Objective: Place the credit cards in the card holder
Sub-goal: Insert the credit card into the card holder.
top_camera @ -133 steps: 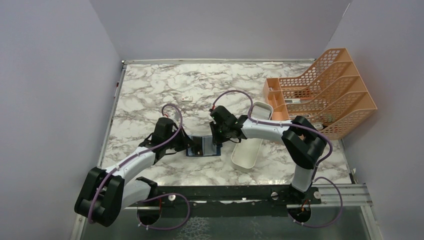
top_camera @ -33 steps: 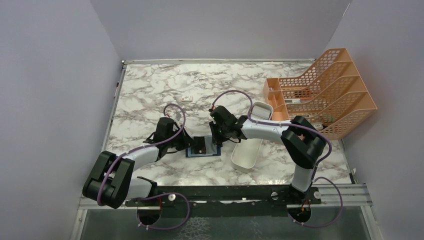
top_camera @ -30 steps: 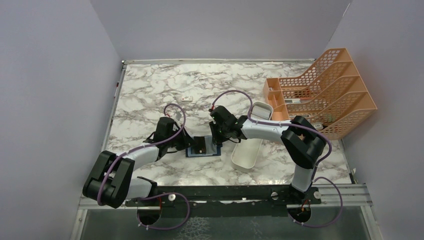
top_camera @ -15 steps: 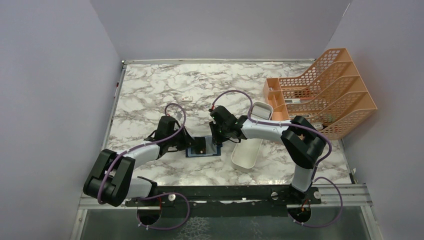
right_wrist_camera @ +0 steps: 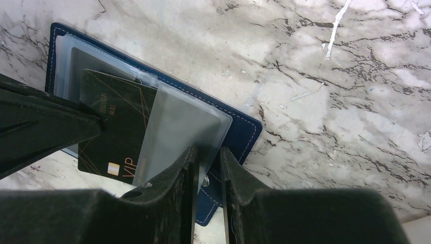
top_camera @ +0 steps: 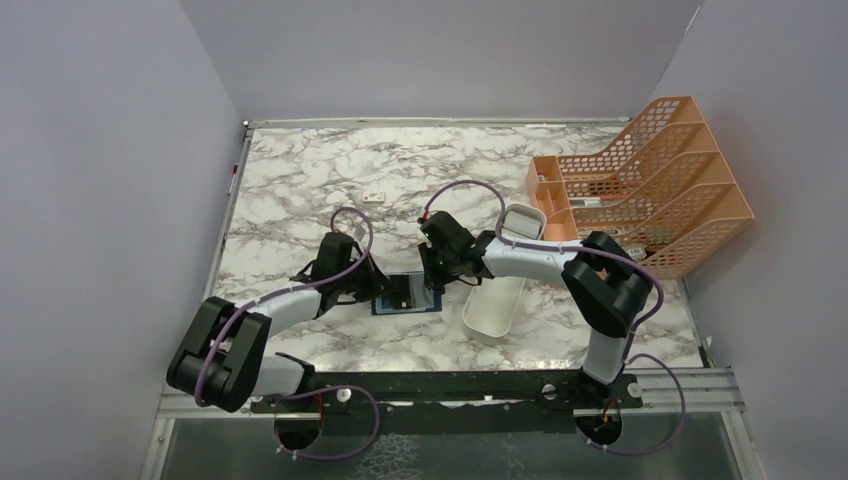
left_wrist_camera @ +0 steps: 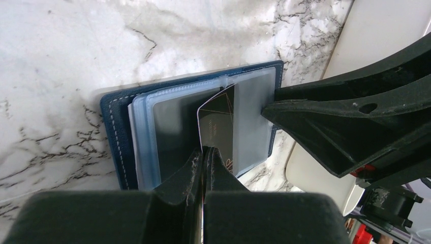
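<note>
On the marble tabletop (top_camera: 300, 180) I count one navy-blue bifold card holder (left_wrist_camera: 114, 114); my left gripper (left_wrist_camera: 204, 157) pinches one dark card (left_wrist_camera: 218, 129), my right gripper (right_wrist_camera: 207, 162) is part open at the edge of one clear sleeve (right_wrist_camera: 178, 132).

A white marble-patterned table (top_camera: 300, 180) with grey veining fills the space between plain lavender-grey walls (top_camera: 100, 150) on the left, far and right sides, evenly lit, with a black metal rail (top_camera: 450, 385) along its near edge.
</note>
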